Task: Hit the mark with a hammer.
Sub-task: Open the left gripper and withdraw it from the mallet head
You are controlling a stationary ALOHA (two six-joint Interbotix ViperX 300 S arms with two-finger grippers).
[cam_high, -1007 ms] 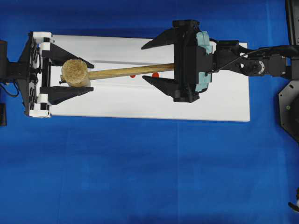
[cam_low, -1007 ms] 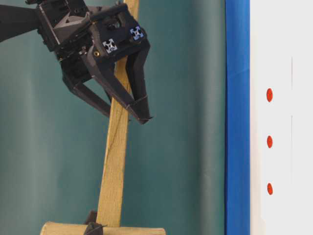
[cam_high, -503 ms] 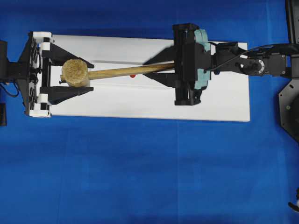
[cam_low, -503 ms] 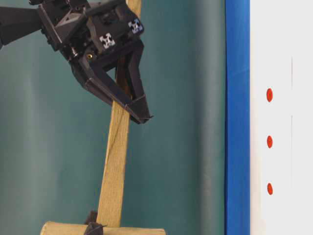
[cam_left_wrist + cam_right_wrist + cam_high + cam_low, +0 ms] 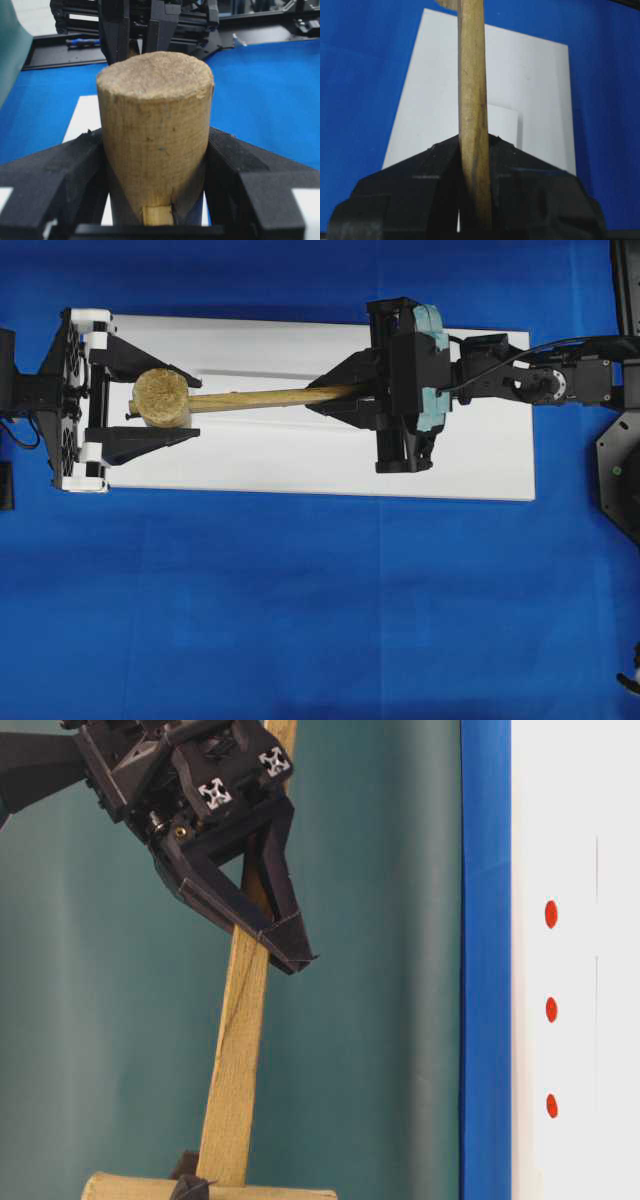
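The right gripper (image 5: 335, 398) pinches the handle of the hammer (image 5: 250, 397); the left gripper (image 5: 150, 399) clamps its head at 9 o'clock. In the table-level view, the mark (image 5: 551, 1010) sits on the white strip (image 5: 580, 840), middle of 3 dots.

tan hammer (image 5: 162, 398), red mark (image 5: 551, 1010)

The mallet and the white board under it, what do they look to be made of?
The mallet looks like pale, unvarnished wood: its head's end face is rough and fibrous in the left wrist view, and grain lines run along the handle. The white board is smooth, matte and flat; probably foam board, plastic or painted sheet, I cannot tell which.
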